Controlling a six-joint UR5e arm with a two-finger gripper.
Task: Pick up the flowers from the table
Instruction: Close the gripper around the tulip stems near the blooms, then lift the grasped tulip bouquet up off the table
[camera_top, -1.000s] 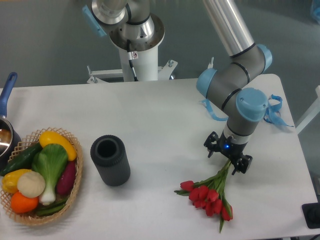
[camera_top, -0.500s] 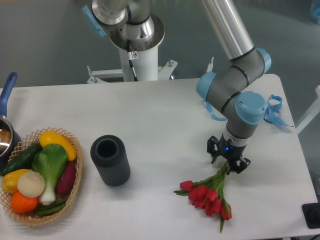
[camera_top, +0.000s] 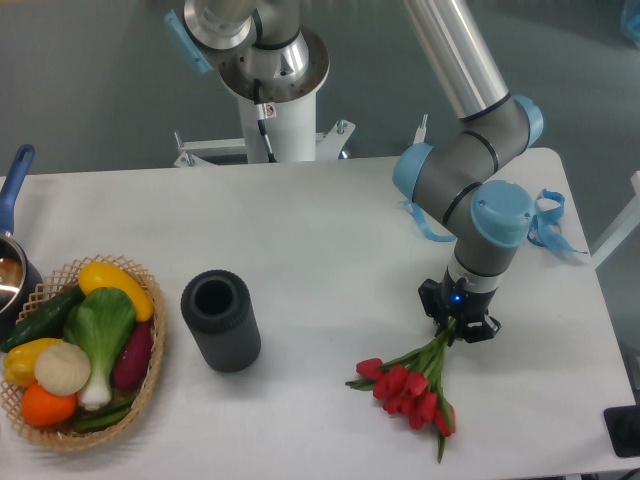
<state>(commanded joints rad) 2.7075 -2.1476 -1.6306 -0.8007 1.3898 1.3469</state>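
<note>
Gripper (camera_top: 458, 328): jaws narrower vs 1 s ago, now pinched on stem end of flowers (camera_top: 408, 388). Bunch shifted slightly left, heads lying on table (camera_top: 330, 240) near front-right edge. Grasp looks made; lift pending. Cylinder (camera_top: 221, 320), basket (camera_top: 150, 385): untouched

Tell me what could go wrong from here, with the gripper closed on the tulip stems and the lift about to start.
1. The gripper pinches the flowers at the far end of the thin stems, so the heavy red heads may droop, swing or slip out on the lift.
2. The squeeze could crush or bend those stems.
3. The heads lie close to the front edge of the table, so a dropped bunch might fall off.
</note>
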